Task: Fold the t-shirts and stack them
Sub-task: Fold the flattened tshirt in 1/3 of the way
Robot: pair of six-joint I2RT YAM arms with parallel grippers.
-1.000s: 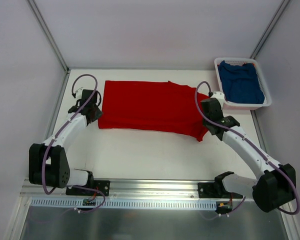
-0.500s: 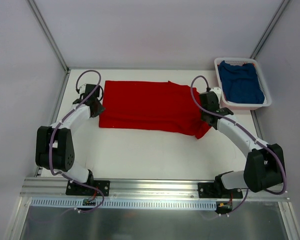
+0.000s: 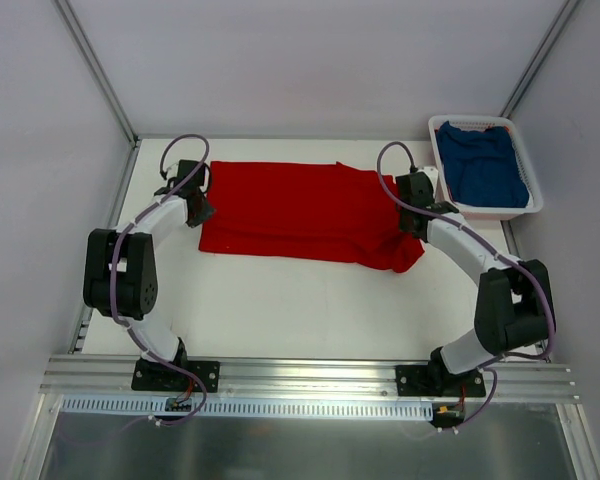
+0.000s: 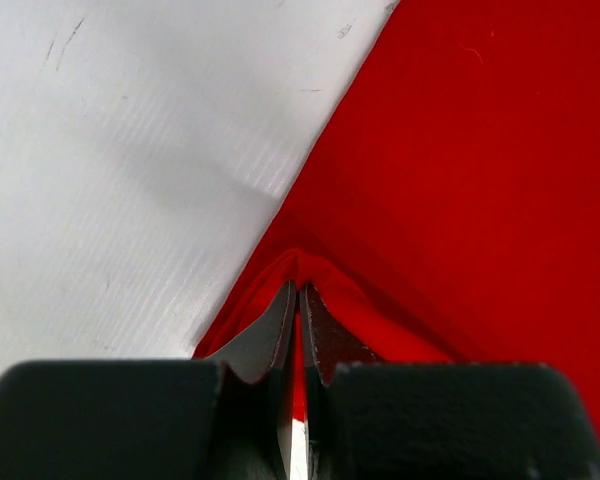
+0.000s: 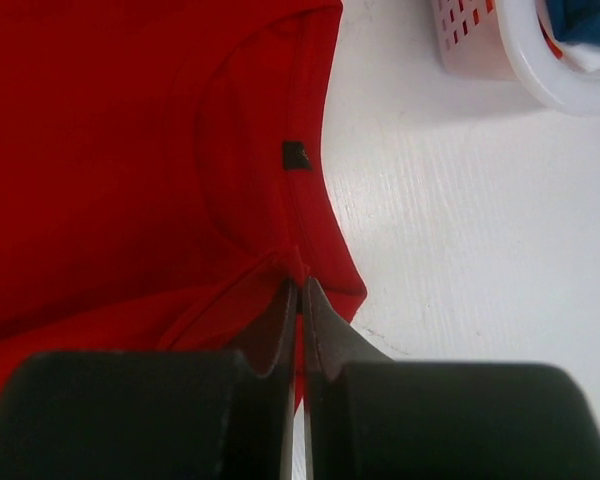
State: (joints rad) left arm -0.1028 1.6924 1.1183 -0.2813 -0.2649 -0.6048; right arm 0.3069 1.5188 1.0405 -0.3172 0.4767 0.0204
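The bright red t-shirt lies spread across the table's far middle, its near edge folded over. My left gripper is shut on the shirt's left edge; in the left wrist view the fingers pinch a fold of red cloth. My right gripper is shut on the shirt's right edge, near the collar; the right wrist view shows the pinch just below the collar tag. The deep blue t-shirt lies crumpled in the white basket.
The white slatted basket stands at the table's far right corner, close to my right gripper; its rim shows in the right wrist view. Metal frame posts rise at the back corners. A rail runs along the near edge.
Both grippers have moved away from me, carrying the shirt's near edge with them. The shirt's near strip now lies folded over and its right sleeve corner has drawn in.
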